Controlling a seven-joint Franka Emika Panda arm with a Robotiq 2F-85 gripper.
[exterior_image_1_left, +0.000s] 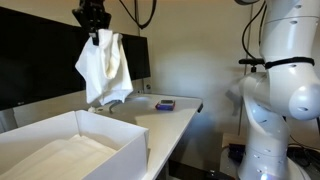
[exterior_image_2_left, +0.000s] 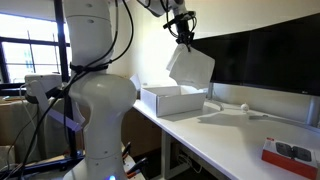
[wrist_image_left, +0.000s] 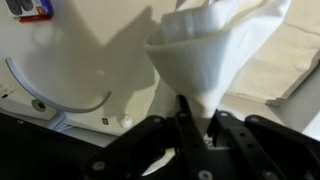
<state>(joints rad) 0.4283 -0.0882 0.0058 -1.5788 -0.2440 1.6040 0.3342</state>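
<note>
Your gripper (exterior_image_1_left: 97, 33) is clamped on the top of the white cloth (exterior_image_1_left: 103, 68). The cloth hangs clear above the desk (exterior_image_1_left: 178, 120), near the open white box (exterior_image_1_left: 134, 152). A small red-blue case (exterior_image_1_left: 165, 104) lies farther right.

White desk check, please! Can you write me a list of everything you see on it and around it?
Surface: white desk, smooth top.
Job's things: white cloth hanging in the air over the desk; open white box on the desk near it, with more white fabric inside.
Clutter: small red and blue item on the desk, apart from the box.
Jaws: shut on the white cloth's top, holding it up.
Cables: black cable looping above; more cables beside the robot's base.
Surroundings: dark monitors behind the desk, white robot body, window.
</note>
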